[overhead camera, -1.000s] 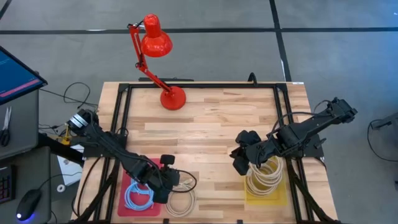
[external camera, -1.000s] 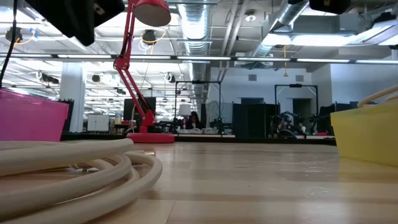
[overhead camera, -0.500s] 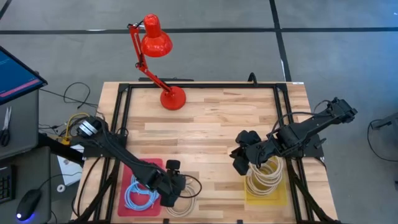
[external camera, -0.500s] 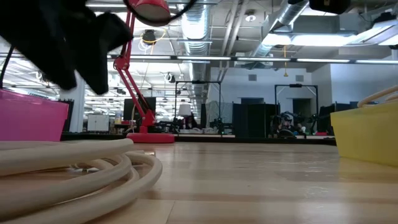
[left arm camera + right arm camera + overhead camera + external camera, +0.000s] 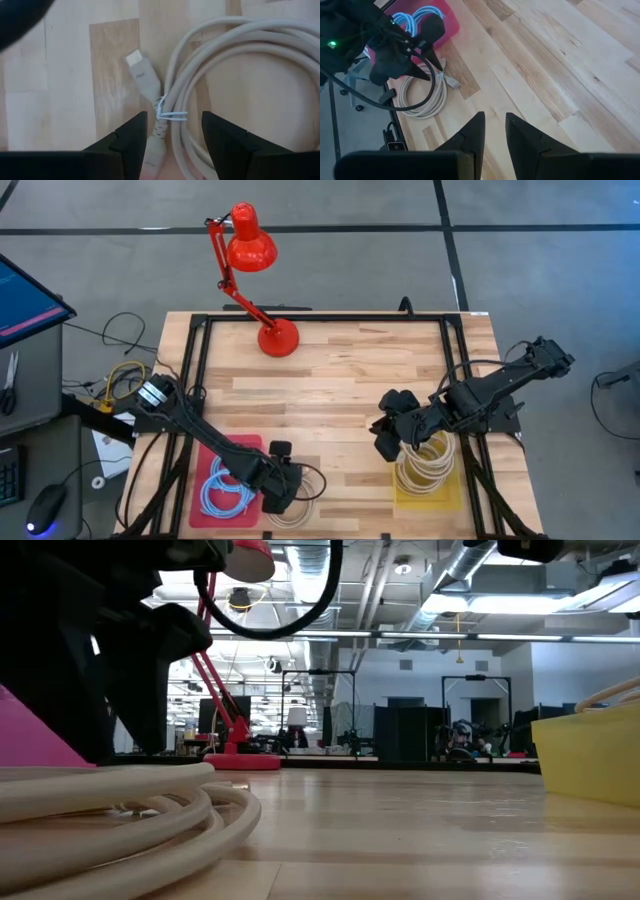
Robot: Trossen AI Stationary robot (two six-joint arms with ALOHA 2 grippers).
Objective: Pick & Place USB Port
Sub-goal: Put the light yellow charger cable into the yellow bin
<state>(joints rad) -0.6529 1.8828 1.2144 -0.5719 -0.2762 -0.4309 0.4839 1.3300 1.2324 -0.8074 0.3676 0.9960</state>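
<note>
Left pincer (image 5: 172,135) hovering released over the coiled cream USB cable (image 5: 235,75) on the wooden plank surface (image 5: 340,395).
We are seeing its fingers straddling the cable's plug end, just beside the pink tray (image 5: 200,480) holding a blue coiled cable (image 5: 222,495). Right pincer (image 5: 492,132) is waiting near the yellow bin (image 5: 430,485), fingers nearly closed, grasping nothing.

Even, bright overhead light (soft shadows), blurred low-view foreground
</note>
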